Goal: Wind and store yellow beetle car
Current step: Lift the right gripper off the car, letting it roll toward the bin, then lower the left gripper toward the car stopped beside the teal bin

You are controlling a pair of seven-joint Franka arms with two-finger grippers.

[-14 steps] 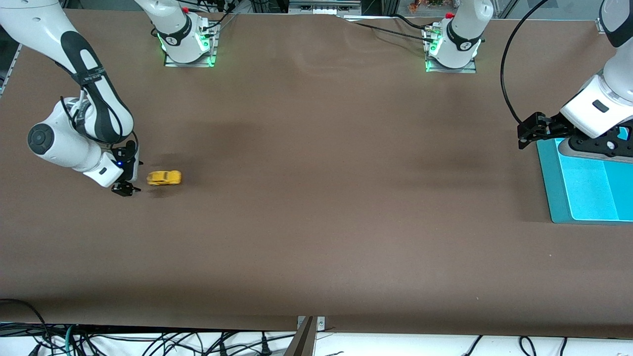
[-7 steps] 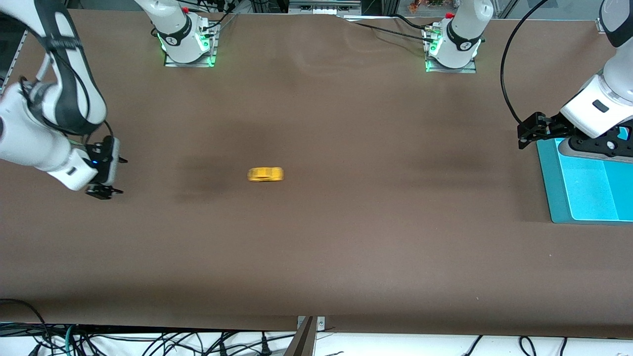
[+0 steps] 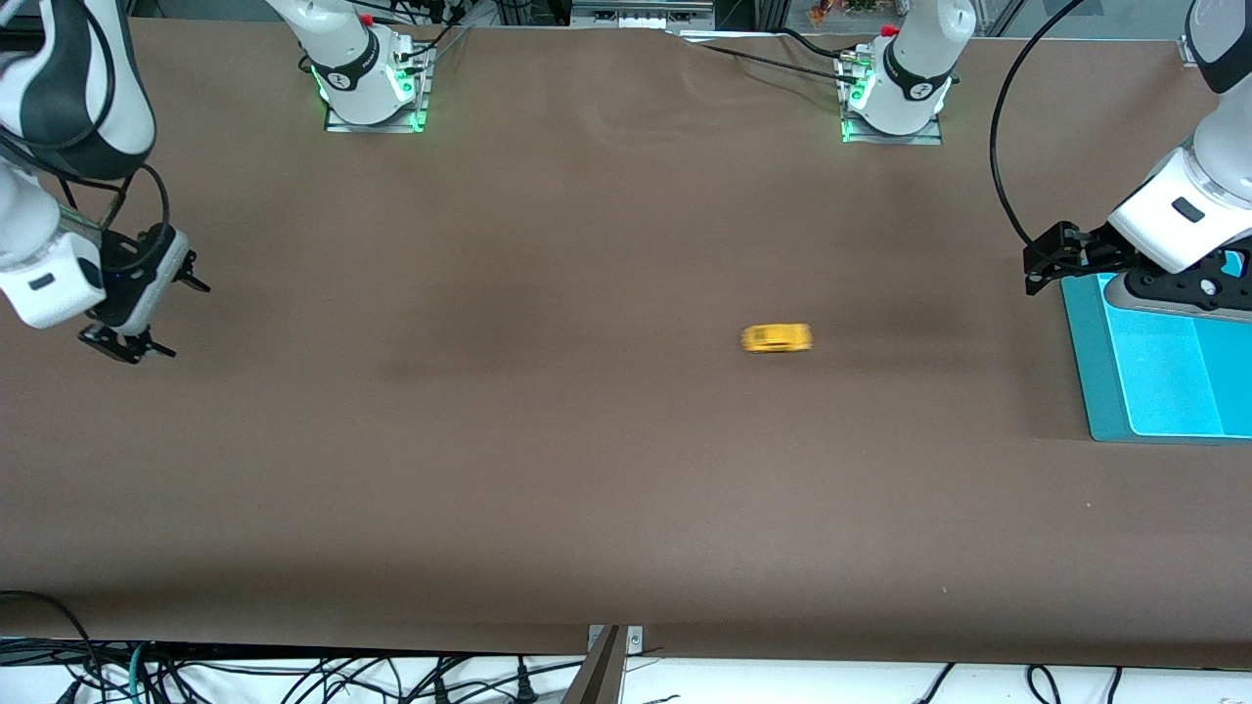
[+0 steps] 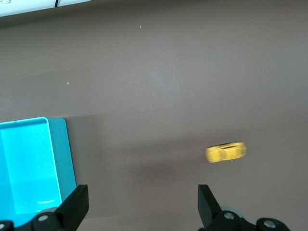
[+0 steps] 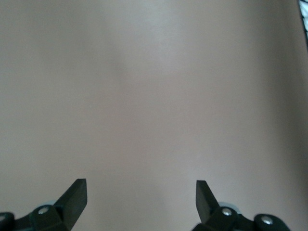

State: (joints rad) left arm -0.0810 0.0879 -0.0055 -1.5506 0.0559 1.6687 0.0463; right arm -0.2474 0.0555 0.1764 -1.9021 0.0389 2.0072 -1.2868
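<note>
The yellow beetle car (image 3: 776,338) sits on its wheels on the brown table (image 3: 587,469), alone in the open, toward the left arm's end and well apart from both grippers. It shows blurred in both the front view and the left wrist view (image 4: 226,152), so its windows and wheels cannot be made out.

The right gripper (image 3: 147,313) hangs over the table at the right arm's end, its jaws spread wide with nothing between them; its wrist view shows only bare table under the two dark fingertips (image 5: 77,192).

The left gripper (image 3: 1045,264) waits over the edge of a turquoise tray (image 3: 1086,381) at the left arm's end. Its jaws are spread and empty too. The tray's pale blue inside shows one shallow compartment (image 4: 29,168), with nothing lying in the part that can be seen.
</note>
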